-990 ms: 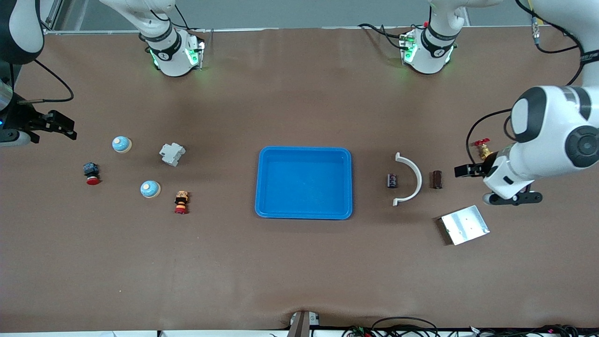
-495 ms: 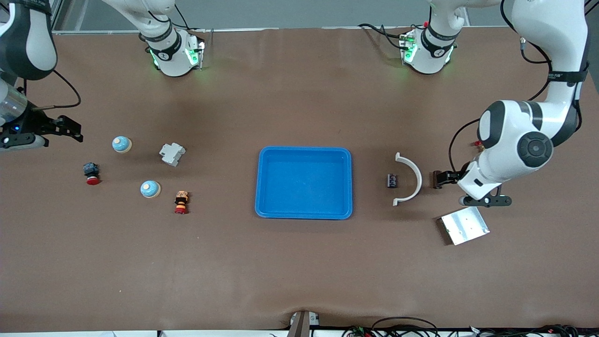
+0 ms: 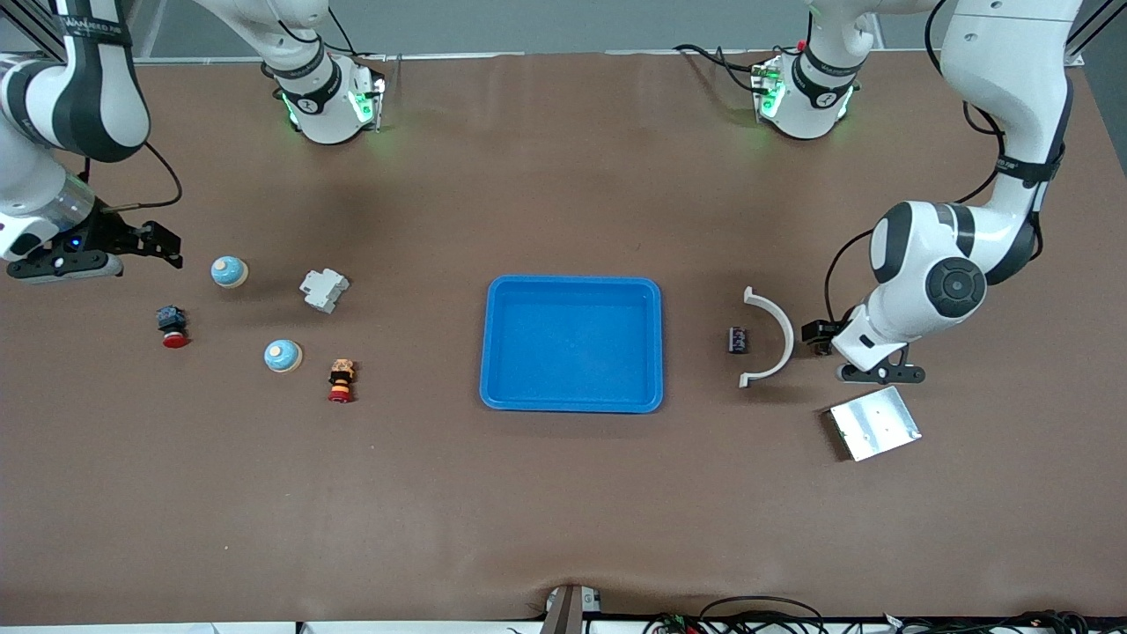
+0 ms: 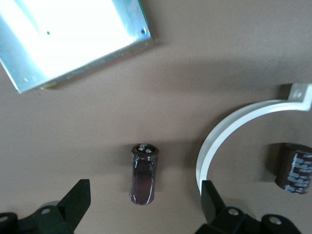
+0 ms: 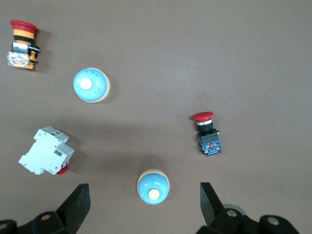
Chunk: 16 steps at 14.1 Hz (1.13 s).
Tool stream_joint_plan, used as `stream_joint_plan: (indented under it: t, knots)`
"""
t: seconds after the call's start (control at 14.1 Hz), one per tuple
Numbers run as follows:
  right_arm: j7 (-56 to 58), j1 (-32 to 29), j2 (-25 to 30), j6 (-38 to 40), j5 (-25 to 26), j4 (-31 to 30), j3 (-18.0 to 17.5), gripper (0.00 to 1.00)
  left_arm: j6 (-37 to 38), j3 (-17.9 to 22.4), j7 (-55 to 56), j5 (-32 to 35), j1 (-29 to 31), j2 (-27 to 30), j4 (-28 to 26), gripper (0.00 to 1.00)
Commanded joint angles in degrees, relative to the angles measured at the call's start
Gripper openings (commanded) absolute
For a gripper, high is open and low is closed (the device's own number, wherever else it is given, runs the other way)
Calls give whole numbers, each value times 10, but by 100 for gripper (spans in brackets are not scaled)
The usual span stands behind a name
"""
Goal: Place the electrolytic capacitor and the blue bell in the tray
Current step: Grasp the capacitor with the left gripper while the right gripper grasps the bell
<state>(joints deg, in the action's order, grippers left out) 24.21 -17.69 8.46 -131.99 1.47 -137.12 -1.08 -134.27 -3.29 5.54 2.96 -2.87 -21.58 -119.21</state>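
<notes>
The tray [image 3: 572, 344] sits mid-desk, nothing in it. The left gripper [image 4: 141, 204], spread wide and holding nothing, hangs over a brown capacitor [image 4: 144, 174] lying beside a white curved clip [image 4: 234, 129]. The right gripper [image 5: 144, 207], also wide and holding nothing, hangs over a blue bell [image 5: 153, 186].

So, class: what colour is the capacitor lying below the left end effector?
Dark brown capacitor, with a silvery top; left wrist view shows it best.

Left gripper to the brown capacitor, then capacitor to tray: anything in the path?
Nothing between the open left gripper and the brown capacitor lined up between its fingers. Toward the blue tray, the white curved clip and a second dark capacitor lie in between.
</notes>
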Motion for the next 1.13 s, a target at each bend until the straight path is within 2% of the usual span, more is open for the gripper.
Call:
stream_joint_plan:
  t: [0.0,0.35,0.64,0.92,1.06]
  knots:
    - [8,-23,17,-40,1,-48,-8,100,-21,-7,-6,8,9,0,-21,100]
    - [28,-46,-26,-78,-2,-53,-8,100,-27,-8,-7,8,11,-6,-38,100]
    - [54,-69,-68,-112,-7,-53,-9,100,-59,-8,-6,8,19,-20,-41,100]
    - [107,-80,-99,-140,-56,-63,-9,100,-66,-7,-5,8,18,-29,-41,100]
    - [106,-79,-101,-220,-58,-109,-9,100,-71,-8,-5,8,19,-34,-42,100]
